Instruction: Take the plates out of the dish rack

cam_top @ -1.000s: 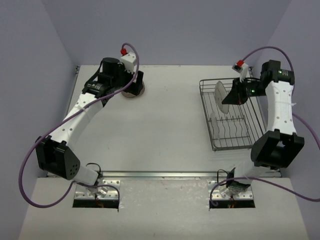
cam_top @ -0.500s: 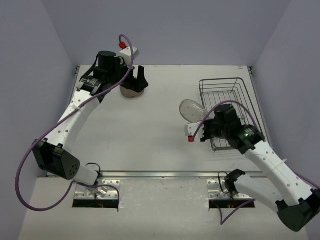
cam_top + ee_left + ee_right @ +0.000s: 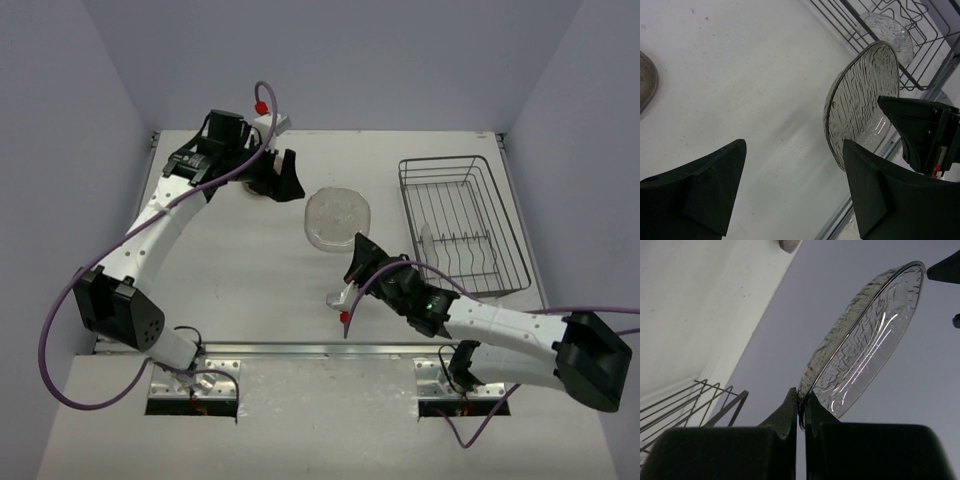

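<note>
My right gripper [image 3: 357, 252] is shut on the rim of a translucent clear plate [image 3: 338, 215] and holds it tilted above the middle of the table; the wrist view shows the jaws [image 3: 801, 407] pinching the plate [image 3: 865, 340] at its edge. My left gripper [image 3: 281, 176] is open and empty at the back left, its fingers [image 3: 705, 190] wide apart, facing the held plate [image 3: 862, 100]. The silver wire dish rack [image 3: 505, 215] stands at the right with one clear plate [image 3: 428, 244] upright in it, also seen in the left wrist view [image 3: 890, 35].
A tan plate [image 3: 256, 190] lies at the back left, mostly hidden under my left gripper; its edge shows in the left wrist view [image 3: 646, 80]. The rack's wires [image 3: 685, 405] are beside my right gripper. A metal rail [image 3: 320, 350] runs along the near table edge.
My right arm has carried the clear plate out of the rack and leftward to the table's middle. My left gripper has moved a little sideways and turned toward the centre.
</note>
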Tool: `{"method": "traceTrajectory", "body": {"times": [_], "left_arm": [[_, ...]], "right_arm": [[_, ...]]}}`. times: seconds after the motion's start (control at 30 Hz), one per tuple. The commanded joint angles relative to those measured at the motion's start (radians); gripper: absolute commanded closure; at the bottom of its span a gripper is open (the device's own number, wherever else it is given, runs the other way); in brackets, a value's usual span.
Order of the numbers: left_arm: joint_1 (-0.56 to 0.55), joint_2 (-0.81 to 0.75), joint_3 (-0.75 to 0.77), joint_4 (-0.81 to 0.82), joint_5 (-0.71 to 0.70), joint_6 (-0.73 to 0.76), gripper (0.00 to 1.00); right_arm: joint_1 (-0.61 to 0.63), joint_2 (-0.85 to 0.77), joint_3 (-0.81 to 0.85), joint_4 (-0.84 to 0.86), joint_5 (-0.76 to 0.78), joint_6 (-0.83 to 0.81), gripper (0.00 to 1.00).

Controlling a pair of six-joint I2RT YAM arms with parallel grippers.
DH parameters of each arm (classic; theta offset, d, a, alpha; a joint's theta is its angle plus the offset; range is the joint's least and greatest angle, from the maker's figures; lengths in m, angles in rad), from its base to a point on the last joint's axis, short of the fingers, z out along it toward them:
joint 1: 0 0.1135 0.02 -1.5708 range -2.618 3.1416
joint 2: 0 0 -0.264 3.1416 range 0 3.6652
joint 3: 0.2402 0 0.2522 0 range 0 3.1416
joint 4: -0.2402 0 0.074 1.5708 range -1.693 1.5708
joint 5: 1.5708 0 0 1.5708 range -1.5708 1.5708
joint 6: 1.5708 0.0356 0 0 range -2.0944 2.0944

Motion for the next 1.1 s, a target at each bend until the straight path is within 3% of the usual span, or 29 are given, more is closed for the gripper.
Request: {"method": "traceTrajectory", "body": {"times": [0.0,0.2,0.5,0.83,1.07], "left_arm": [[-0.037,0.022,0.013,-0.024,-0.016,0.011,0.26],[-0.07,0.043,0.006,-0.028,-0.043,0.009,0.36],[-0.075,0.074,0.018,-0.014,-0.036,-0.01,0.65],[-0.075,0.099,0.01,0.021,0.043,-0.048,0.69],[-0.07,0.108,0.003,0.042,0.067,-0.061,0.95]], "right_arm": [[0.041,0.051,0.068,0.2,0.14,-0.064,1.0],[0.06,0.107,0.105,0.203,0.217,-0.058,1.0],[0.082,0.141,0.148,0.161,0.251,-0.02,1.0],[0.095,0.161,0.19,0.137,0.268,0.041,1.0],[0.105,0.164,0.215,0.086,0.271,0.093,1.0]]}}
